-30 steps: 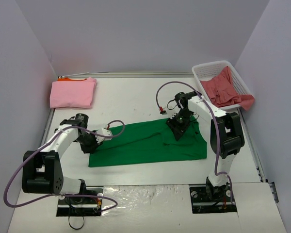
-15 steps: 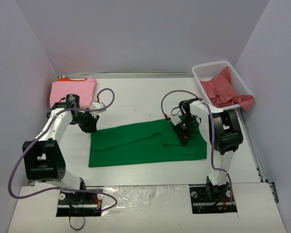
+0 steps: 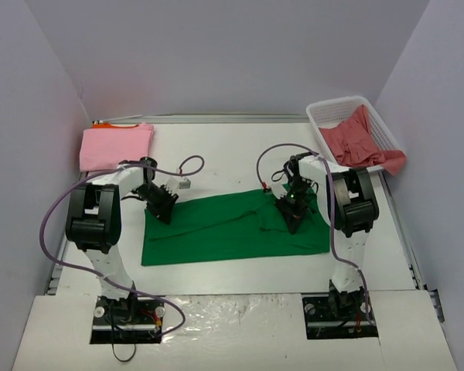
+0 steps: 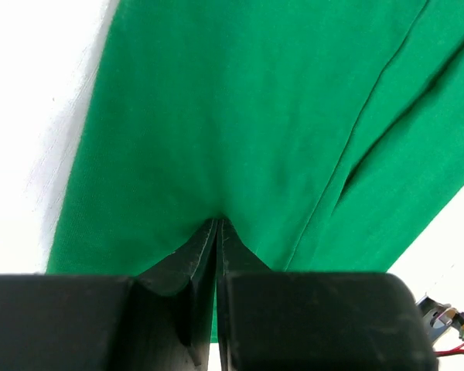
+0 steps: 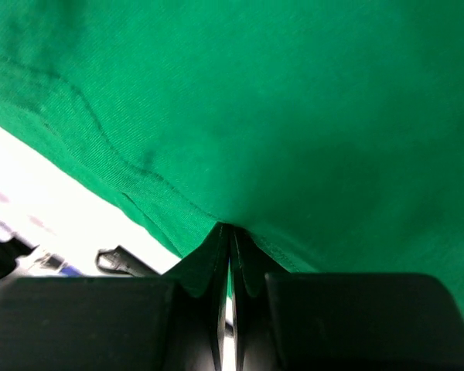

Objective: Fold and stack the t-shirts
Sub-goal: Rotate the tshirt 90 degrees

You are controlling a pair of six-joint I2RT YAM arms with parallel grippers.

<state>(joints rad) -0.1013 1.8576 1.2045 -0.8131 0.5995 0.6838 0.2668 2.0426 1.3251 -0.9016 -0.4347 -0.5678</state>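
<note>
- Pinching the green shirt [image 3: 216, 232] in two places, both end effectors have their fingers pressed together on cloth. The left end effector [image 4: 217, 224] bites a small pucker near the shirt's far left corner. The right end effector [image 5: 230, 229] bites at a cloth edge on the right half.
- You have the green shirt lying flat as a long band across the middle of the table [image 3: 216, 154], between the two arms.
- Treat it as light, limp and probably a little stretchy. Expect it to sag and drag between your grips, so hold near edges or corners and lift both sides evenly.
- The pink shirt [image 3: 116, 147] sits folded at the far left corner, with the orange shirt [image 3: 100, 124] only a sliver behind it. The red shirt [image 3: 359, 143] spills crumpled over the basket [image 3: 325, 116].
- You cannot tell how many layers each pinch holds, because the fingers hide the cloth beneath them.
</note>
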